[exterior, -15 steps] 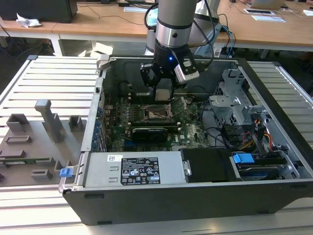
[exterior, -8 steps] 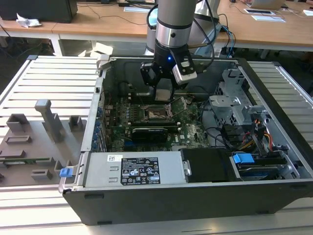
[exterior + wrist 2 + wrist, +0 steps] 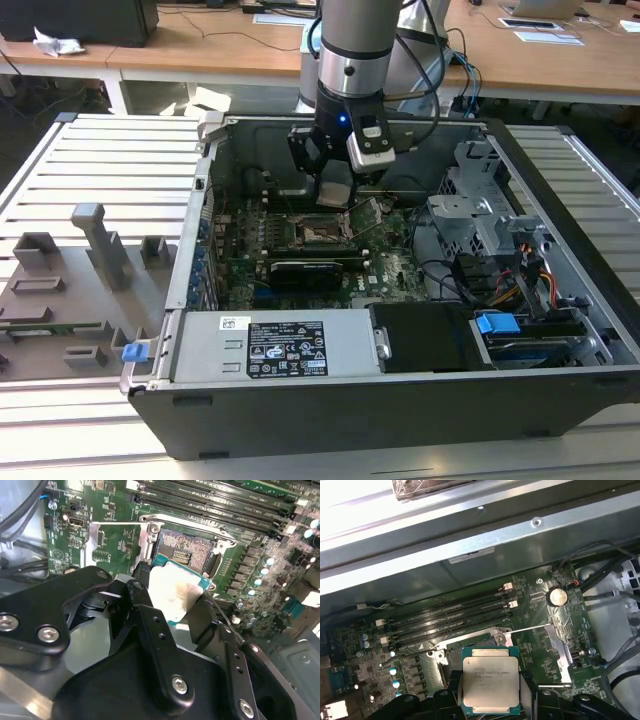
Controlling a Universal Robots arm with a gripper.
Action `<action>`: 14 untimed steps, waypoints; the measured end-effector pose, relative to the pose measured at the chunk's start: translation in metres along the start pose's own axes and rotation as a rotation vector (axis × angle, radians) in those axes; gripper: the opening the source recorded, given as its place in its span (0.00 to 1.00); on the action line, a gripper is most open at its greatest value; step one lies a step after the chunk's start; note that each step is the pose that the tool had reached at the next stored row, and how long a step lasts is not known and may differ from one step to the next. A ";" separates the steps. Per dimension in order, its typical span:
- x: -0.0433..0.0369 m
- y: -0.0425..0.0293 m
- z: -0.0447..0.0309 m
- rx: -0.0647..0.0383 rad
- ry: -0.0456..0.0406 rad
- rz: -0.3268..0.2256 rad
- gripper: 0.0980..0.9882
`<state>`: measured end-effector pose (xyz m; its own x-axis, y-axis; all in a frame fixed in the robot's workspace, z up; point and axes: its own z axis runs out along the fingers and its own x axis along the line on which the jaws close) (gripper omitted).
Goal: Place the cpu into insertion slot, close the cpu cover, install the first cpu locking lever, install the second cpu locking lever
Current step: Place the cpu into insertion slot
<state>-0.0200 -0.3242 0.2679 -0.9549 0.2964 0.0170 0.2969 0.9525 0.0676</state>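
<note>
A robot arm's gripper (image 3: 335, 196) hangs inside an open computer case (image 3: 300, 420), clamped on the cpu (image 3: 490, 685), its silvery top facing up in the first wrist view. Black fingers (image 3: 142, 597) press against two opposite edges of the chip. The cpu sits just above the slot (image 3: 187, 547) and partly overlaps it in both wrist views. It is not seated, and the slot's contact field lies bare. The cover (image 3: 560, 652) stands swung open to one side of the slot, with green board (image 3: 545, 615) showing through its square window. Long black memory slots (image 3: 450, 615) run alongside, between the slot and the case wall.
</note>
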 end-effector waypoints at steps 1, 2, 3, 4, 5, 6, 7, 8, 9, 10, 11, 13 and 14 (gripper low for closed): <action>0.0000 0.0000 0.0000 0.000 -0.0016 0.021 0.50; 0.0000 0.0000 0.0000 0.001 -0.0024 0.030 0.50; 0.0000 0.0000 0.0000 0.001 -0.0042 0.053 0.50; 0.0000 0.0000 0.0001 0.001 -0.0063 0.080 0.50; 0.0000 0.0000 0.0001 0.001 -0.0073 0.093 0.50; 0.0000 0.0000 0.0001 0.002 -0.0079 0.101 0.50; 0.0000 0.0000 0.0001 0.002 -0.0090 0.115 0.50; 0.0000 0.0000 0.0001 0.002 -0.0103 0.132 0.50; 0.0000 0.0000 0.0001 0.002 -0.0115 0.148 0.50; 0.0000 0.0000 0.0002 0.002 -0.0125 0.161 0.50; 0.0000 0.0000 0.0002 0.003 -0.0141 0.182 0.50; 0.0000 0.0000 0.0002 0.003 -0.0158 0.204 0.50; 0.0000 0.0000 0.0002 0.003 -0.0167 0.215 0.50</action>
<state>-0.0200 -0.3242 0.2677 -0.8696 0.4935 0.0141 0.4934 0.8677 0.0611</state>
